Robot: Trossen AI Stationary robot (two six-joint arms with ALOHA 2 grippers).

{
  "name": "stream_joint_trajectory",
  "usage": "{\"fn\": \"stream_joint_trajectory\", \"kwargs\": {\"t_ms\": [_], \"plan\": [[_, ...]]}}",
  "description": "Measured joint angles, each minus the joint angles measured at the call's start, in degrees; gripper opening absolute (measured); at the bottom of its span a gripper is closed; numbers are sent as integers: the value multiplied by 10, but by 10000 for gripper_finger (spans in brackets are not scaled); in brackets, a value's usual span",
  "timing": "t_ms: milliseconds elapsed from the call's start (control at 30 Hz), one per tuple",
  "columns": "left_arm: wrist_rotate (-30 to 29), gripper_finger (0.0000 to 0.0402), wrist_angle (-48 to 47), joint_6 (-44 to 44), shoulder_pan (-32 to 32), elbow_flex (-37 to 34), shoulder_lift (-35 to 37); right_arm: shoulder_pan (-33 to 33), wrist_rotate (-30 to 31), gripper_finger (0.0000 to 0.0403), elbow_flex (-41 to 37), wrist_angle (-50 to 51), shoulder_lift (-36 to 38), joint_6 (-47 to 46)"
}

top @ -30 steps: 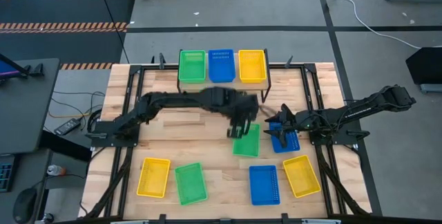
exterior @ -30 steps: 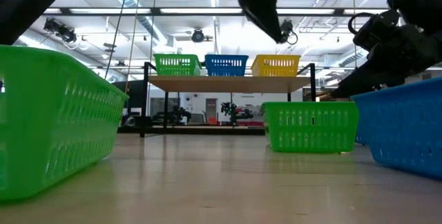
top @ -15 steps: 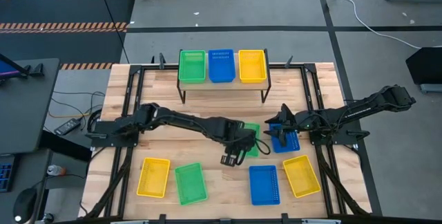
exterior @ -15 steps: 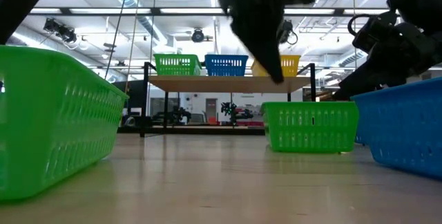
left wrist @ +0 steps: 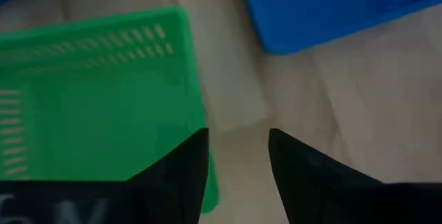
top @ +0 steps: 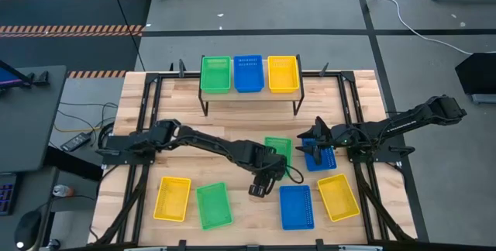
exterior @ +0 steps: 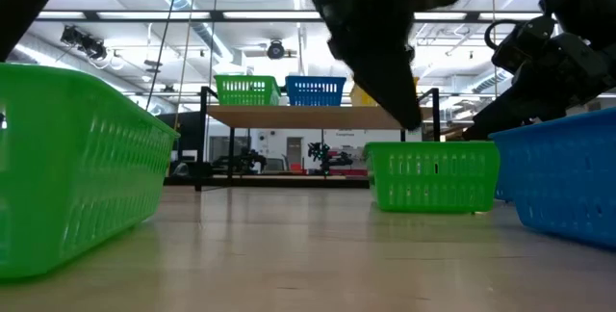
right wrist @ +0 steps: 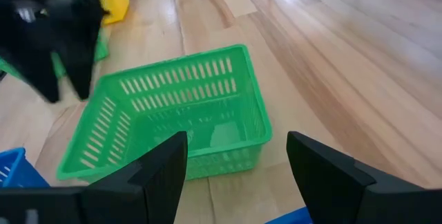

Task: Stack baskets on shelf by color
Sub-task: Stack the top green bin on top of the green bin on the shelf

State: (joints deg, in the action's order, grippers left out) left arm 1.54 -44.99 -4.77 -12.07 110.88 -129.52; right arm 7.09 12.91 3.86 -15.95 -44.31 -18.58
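Note:
The shelf (top: 249, 96) stands at the table's far side and carries one green (top: 215, 73), one blue (top: 248, 73) and one yellow basket (top: 282, 73) side by side. My left gripper (top: 258, 189) (left wrist: 238, 158) is open and hovers above bare table, just near of the middle green basket (top: 277, 150), whose edge (left wrist: 103, 99) lies beside its fingers. My right gripper (top: 310, 146) (right wrist: 238, 162) is partly open over the left part of a blue basket (top: 322, 158) and faces the middle green basket (right wrist: 173, 113). I cannot tell whether it touches the blue one.
Along the near side four more baskets sit on the table: yellow (top: 172, 198), green (top: 214, 205), blue (top: 295, 206) and yellow (top: 338, 197). Black frame rails (top: 147, 111) run down both table sides. Bare wood lies between the shelf and the middle baskets.
My left gripper has swung from just in front of the shelf toward the table's near edge, passing over the middle green basket and coming lower. The green basket has stayed where it was. My right arm has kept still.

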Motion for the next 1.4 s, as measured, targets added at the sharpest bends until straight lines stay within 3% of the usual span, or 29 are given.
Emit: {"fn": "stream_joint_trajectory", "kwargs": {"t_ms": [167,367,633,833,1067,1400], "plan": [[-7,164,25,22,0,0,-12,0,8,254,0,-5,-2,21],[-56,151,29,38,8,-1,-37,-1,12,254,0,-5,-9,40],[-63,146,39,21,10,0,-38,-2,14,254,0,-17,-18,57],[-71,146,9,-33,2,24,-37,-2,15,254,0,-15,-18,56],[-179,142,-40,-130,-15,67,-35,-2,15,254,0,-15,-18,55],[-177,146,-72,-230,20,57,-35,-2,15,254,0,-15,-18,53]]}}
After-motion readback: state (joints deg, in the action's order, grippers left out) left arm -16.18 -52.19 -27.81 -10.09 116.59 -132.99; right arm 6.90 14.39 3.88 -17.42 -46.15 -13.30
